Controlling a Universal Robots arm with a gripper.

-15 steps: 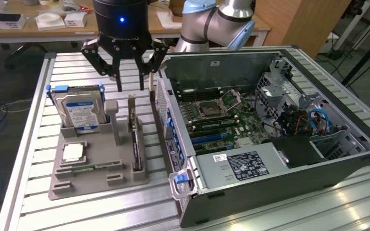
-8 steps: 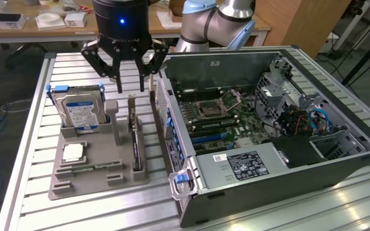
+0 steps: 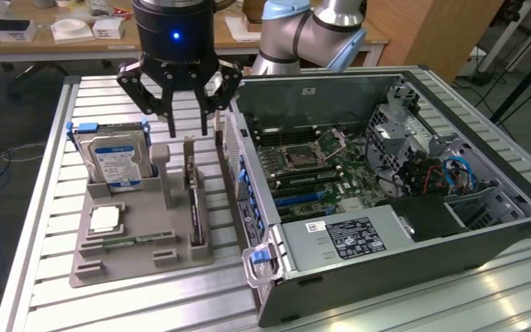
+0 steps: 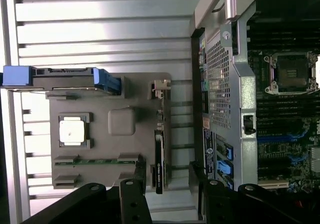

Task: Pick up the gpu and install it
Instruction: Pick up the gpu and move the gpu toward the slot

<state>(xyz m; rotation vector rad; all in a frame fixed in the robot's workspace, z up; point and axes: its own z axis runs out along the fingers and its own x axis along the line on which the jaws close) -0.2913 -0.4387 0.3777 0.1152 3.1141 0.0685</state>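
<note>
The gpu [image 3: 194, 207] is a thin black card standing on edge in a slot of the grey holder tray [image 3: 141, 266], with its silver bracket [image 3: 190, 149] at the far end. My gripper [image 3: 189, 126] hangs open just above that bracket end, fingers spread and nothing between them. In the wrist view the gpu [image 4: 159, 160] is a dark strip on the tray [image 4: 132, 92], and it runs towards the gap between my open gripper's [image 4: 170, 200] two black fingers [image 4: 132, 204].
The tray also holds an upright blue-labelled hard drive [image 3: 113, 162], a processor chip [image 3: 106, 219] and a green memory stick [image 3: 138, 240]. On the exterior view's right an open computer case [image 3: 339, 277] lies close beside the tray, its motherboard [image 3: 317, 173] exposed.
</note>
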